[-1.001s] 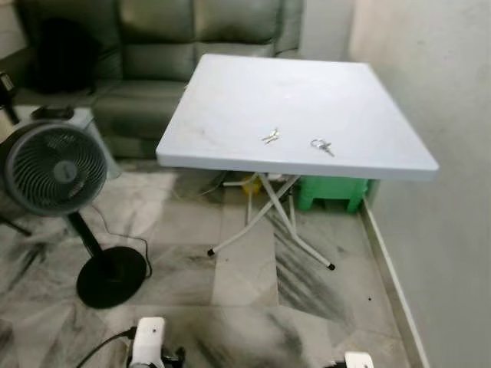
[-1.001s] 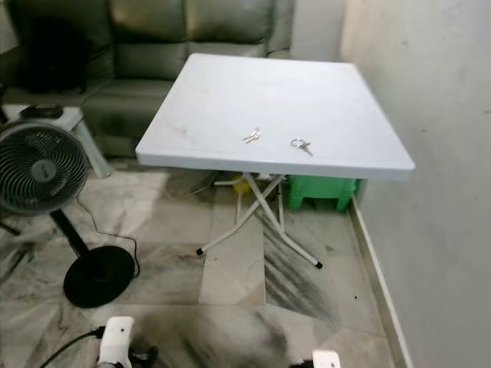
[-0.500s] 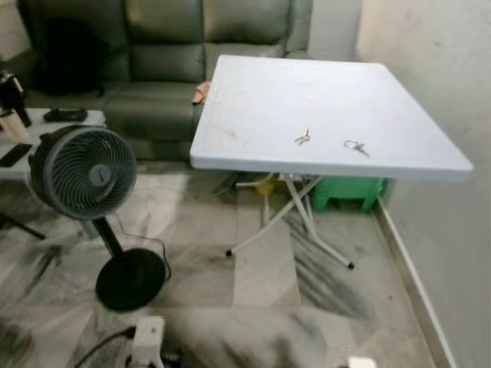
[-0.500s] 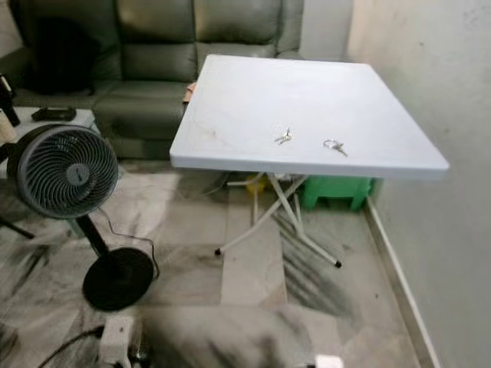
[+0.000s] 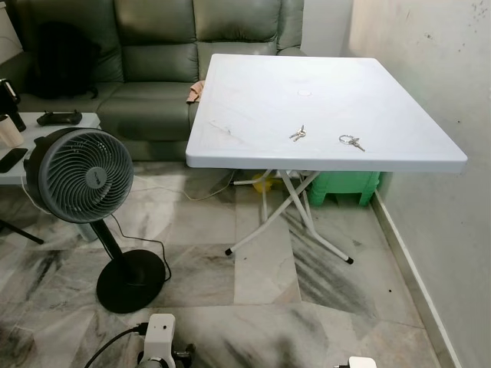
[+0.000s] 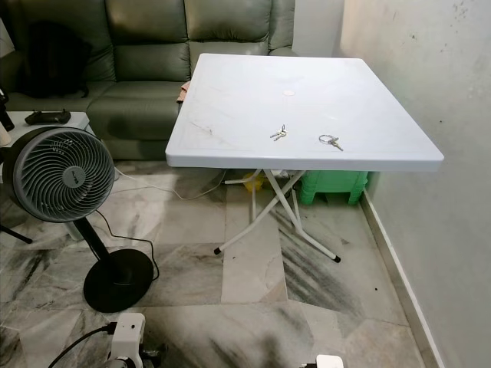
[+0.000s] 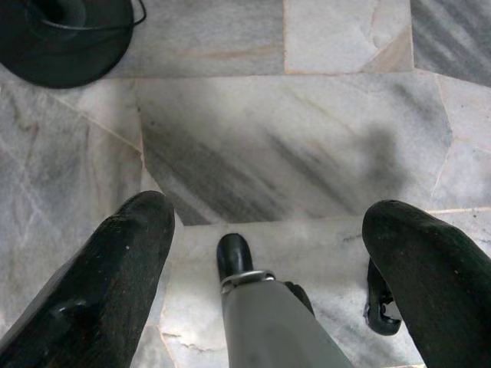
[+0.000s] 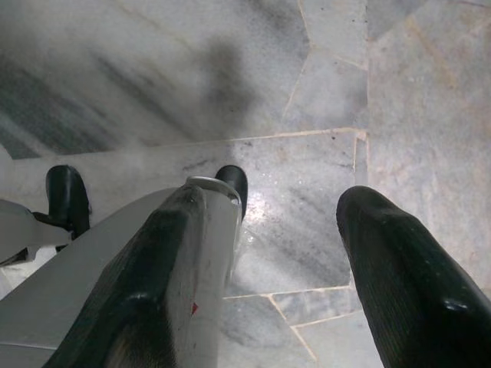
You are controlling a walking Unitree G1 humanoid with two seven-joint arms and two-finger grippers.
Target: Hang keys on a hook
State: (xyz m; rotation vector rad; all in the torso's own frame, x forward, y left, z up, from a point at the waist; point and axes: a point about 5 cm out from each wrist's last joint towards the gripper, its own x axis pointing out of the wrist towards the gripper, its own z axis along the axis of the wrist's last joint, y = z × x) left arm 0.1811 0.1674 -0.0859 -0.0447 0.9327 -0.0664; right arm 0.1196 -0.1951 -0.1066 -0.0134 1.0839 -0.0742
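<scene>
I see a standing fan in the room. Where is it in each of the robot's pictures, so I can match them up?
Left eye view: the fan stands at the left, on the floor beside the white table.
Right eye view: the fan again at the left, nearer the edge.
Left wrist view: its round black base sits on the marble floor.
Shared landmark: that black base.

Open marble floor (image 5: 261, 268) lies between me and the white folding table (image 5: 253, 92), its crossed legs (image 5: 295, 215) below. A standing fan (image 5: 80, 176) blocks my left (cord trailing across the tiles), the wall (image 5: 445, 92) hems the table's right edge, and a sofa (image 5: 153, 69) stands behind.
</scene>
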